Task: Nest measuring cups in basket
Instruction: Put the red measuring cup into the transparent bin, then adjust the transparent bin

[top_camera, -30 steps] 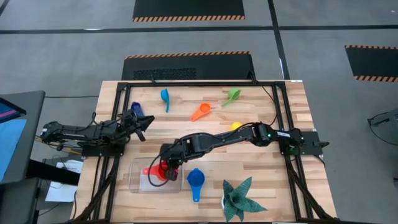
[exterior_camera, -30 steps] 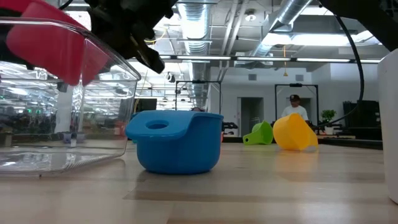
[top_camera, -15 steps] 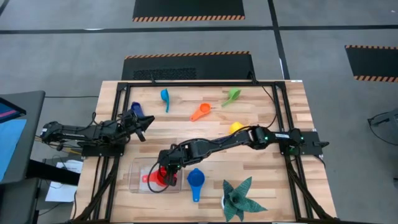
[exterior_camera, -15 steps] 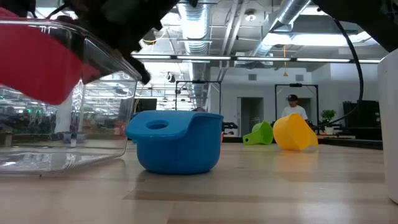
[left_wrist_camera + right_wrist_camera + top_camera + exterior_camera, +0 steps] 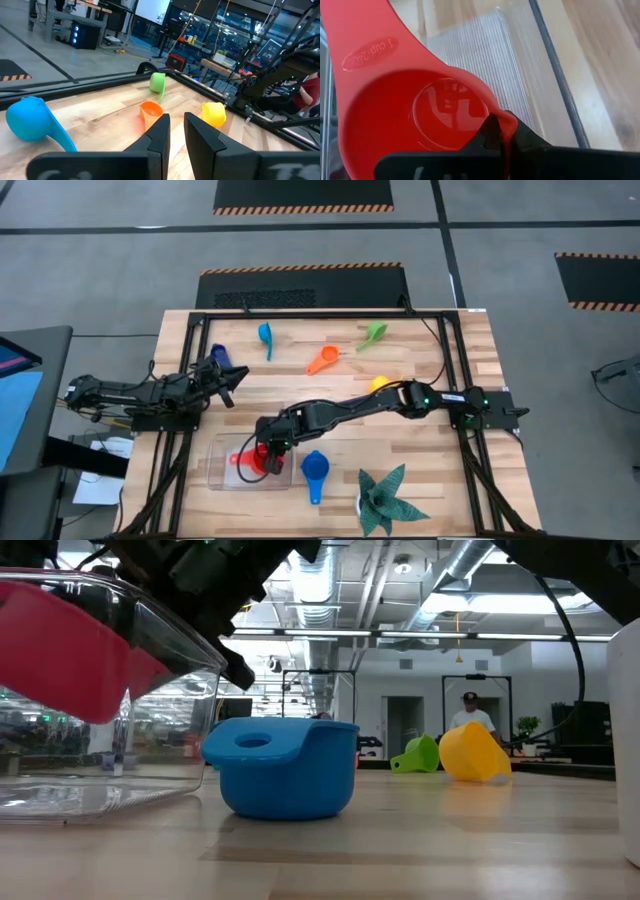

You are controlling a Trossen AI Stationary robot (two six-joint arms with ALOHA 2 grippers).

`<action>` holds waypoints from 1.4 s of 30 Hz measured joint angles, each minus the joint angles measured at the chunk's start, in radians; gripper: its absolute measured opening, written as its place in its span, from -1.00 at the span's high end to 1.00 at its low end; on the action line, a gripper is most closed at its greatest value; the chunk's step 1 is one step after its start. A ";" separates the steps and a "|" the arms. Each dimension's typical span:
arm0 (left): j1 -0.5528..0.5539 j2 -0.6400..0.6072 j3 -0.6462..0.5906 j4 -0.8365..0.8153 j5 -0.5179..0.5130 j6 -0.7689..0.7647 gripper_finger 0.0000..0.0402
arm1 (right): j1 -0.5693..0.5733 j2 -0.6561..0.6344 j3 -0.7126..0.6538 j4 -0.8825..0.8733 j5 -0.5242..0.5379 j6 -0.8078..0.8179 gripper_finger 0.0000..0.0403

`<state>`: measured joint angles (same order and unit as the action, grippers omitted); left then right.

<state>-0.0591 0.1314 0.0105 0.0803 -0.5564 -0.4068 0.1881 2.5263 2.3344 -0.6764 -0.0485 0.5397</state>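
From above, the right gripper point(image 5: 268, 457) pinches the red measuring cup point(image 5: 250, 462) over the basket point(image 5: 222, 472) on the worktop point(image 5: 420, 470). In the right wrist view, the fingers clamp its rim. The left gripper point(image 5: 173, 131), slightly spread, holds nothing.

A red measuring cup point(image 5: 252, 461) tilts inside the clear basket point(image 5: 222, 476). Six other cups point(image 5: 315, 468) lie scattered across the table.

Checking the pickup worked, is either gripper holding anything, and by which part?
The right gripper pinches the red plastic measuring cup by its bowl rim, over the clear plastic basket. The left gripper holds nothing.
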 joint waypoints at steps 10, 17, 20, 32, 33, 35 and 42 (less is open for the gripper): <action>0.000 0.000 0.000 0.000 0.000 0.024 0.77 | 0.000 0.000 0.000 -0.023 0.000 0.002 0.72; 0.000 0.000 0.000 0.000 0.000 0.029 0.77 | -0.009 0.000 0.000 -0.031 0.000 0.001 0.51; 0.000 0.000 0.000 0.000 0.000 0.029 0.77 | -0.015 0.000 0.000 -0.030 -0.003 0.001 0.45; 0.000 0.000 0.000 0.000 0.000 0.030 0.77 | -0.020 0.000 0.000 -0.030 -0.008 0.002 0.25; 0.000 0.000 0.000 0.000 0.000 0.030 0.77 | -0.020 0.000 0.000 -0.030 -0.008 0.002 0.23; 0.000 0.000 0.000 0.000 0.000 0.030 0.77 | -0.020 0.000 0.000 -0.030 -0.008 0.002 0.21; 0.000 0.000 0.000 0.000 0.000 0.030 0.77 | -0.022 -0.053 -0.002 -0.022 -0.008 -0.088 0.24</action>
<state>-0.0591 0.1314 0.0105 0.0799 -0.5564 -0.3770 0.1658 2.4733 2.3329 -0.6989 -0.0565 0.4519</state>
